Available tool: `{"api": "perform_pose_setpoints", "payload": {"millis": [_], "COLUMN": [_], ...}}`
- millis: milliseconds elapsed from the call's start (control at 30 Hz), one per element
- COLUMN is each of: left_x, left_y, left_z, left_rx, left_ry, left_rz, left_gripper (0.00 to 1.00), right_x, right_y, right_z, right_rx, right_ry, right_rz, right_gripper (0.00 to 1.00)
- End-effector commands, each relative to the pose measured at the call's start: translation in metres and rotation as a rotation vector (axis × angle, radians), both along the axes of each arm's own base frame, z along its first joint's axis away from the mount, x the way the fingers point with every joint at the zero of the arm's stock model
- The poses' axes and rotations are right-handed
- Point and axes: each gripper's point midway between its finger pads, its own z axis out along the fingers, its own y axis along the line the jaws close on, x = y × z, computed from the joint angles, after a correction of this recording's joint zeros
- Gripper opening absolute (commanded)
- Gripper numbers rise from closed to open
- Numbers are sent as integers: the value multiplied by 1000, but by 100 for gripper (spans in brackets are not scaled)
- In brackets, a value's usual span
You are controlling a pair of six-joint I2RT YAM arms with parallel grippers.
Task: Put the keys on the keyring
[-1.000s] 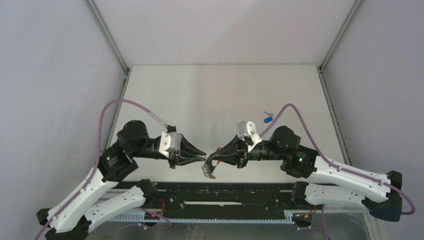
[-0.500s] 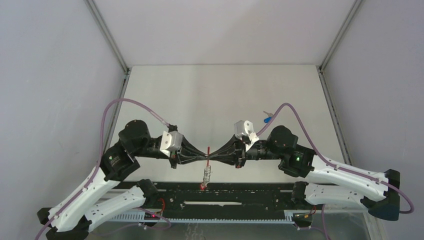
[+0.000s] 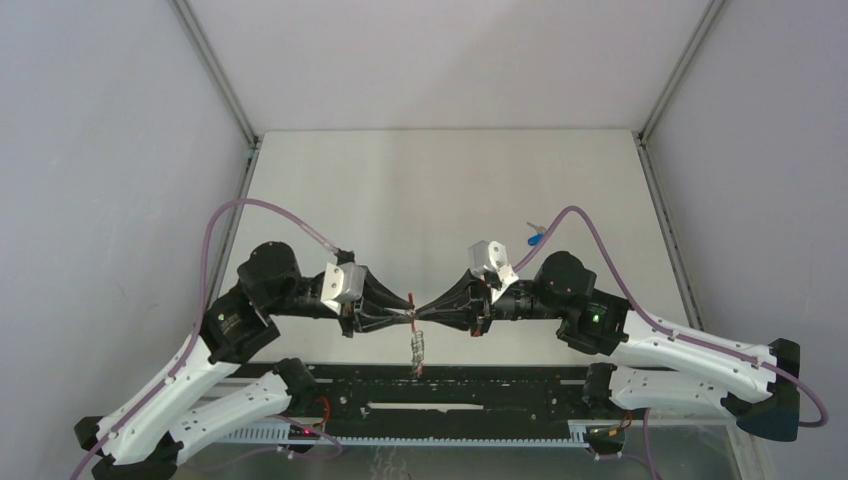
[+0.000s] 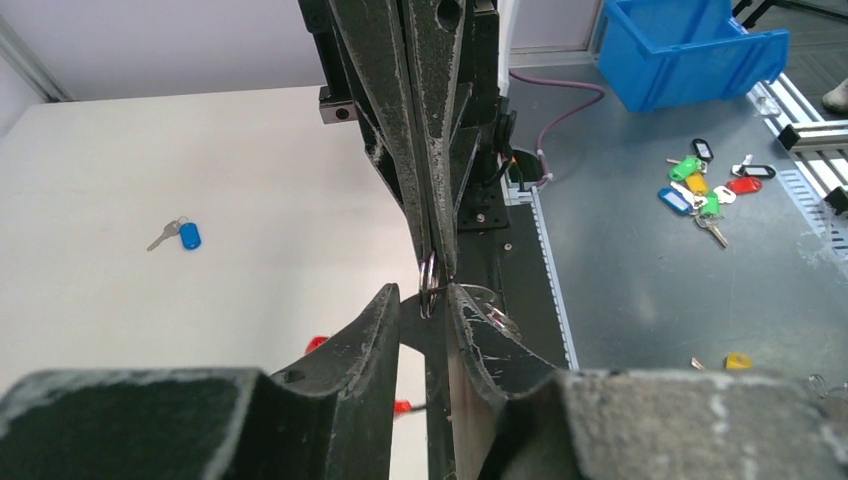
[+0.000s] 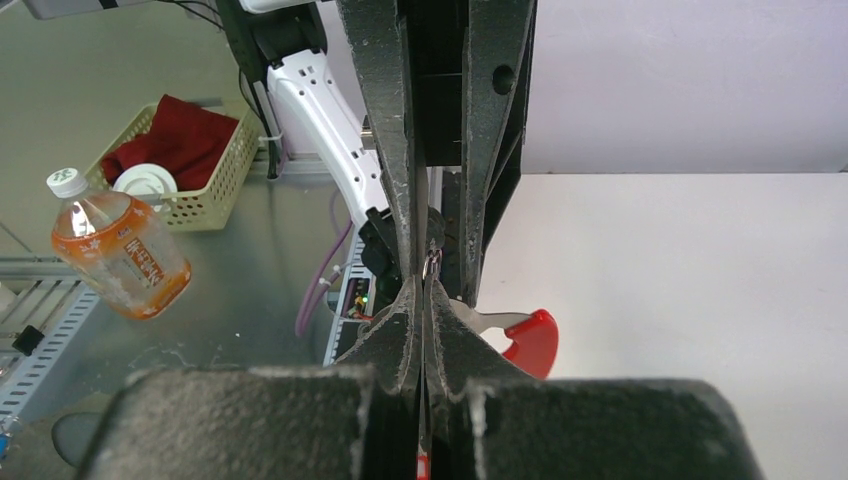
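Where the two arms meet over the near edge of the table [image 3: 400, 190], the top view has the left gripper [image 3: 407, 312] and the right gripper [image 3: 423, 310] nose to nose, tips touching or nearly so. Just under that meeting point the keyring [image 3: 417, 345] hangs free, a short string of silver rings with a speck of red at its lower end. Well apart, further back on the right, the blue-tagged key [image 3: 537, 238] lies on the table, partly behind the right arm's purple cable [image 3: 575, 215].

From the left wrist, that arm's own fingers stand a little apart, and a silver ring of the keyring sits in the gap between them. The right gripper comes down from the top of the picture with its fingers pressed together, nipping that same ring at the very tips. The blue-tagged key shows on the white surface at left; off the table at right lie a scatter of loose tagged keys [image 4: 705, 190] and a blue bin [image 4: 690, 50].

From the right wrist, its own fingers are closed tight on the ring, while the left fingers reach in from above with space between them. A silver blade ending in a red tab [image 5: 528, 340] juts out just right of the tips; whether it is the red-tagged key or the keyring's band, I cannot tell. A drink bottle [image 5: 118, 255] and a basket [image 5: 195, 155] stand beyond the table
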Motion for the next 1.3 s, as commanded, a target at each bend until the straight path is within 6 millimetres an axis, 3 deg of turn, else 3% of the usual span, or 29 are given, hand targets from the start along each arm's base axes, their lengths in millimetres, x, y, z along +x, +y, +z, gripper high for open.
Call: {"api": "perform_pose_setpoints", "payload": {"millis": [0,100,233,267,467,600,767,1000,1267], "left_x": [8,9,7,5,3,7,5,12,17], "left_y": [1,3,4,4,4,7,11,10,10], "left_z": [-3,-4,-3,-4,-4,-7,-17,-12,-10], "left_rx": [0,6,5,7,14,56,122,140,143], "left_ry": [2,-5,-4,0,-25,-116,-207,-321,-503], "left_rz": [47,66,56,44,26,16,-36,-45,-49], "left_gripper": [27,23,2,0,0,0,0,0,0], "right_x": [0,0,0,-1,-2,0,7,12,18], "right_y": [-3,-4,-4,-4,-2,-8,-16,-18,-13], "right_z": [26,25,24,24,23,20,11,-4,-11], "right_rx": [81,77,73,74,70,31,-95,-273,-350], "right_ry": [-16,-14,-11,-12,-3,-8,-57,-121,-202], "right_rz": [-4,-5,-5,-5,5,-4,-19,-7,-59], "right_gripper": [0,0,0,0,0,23,40,42,39]}}
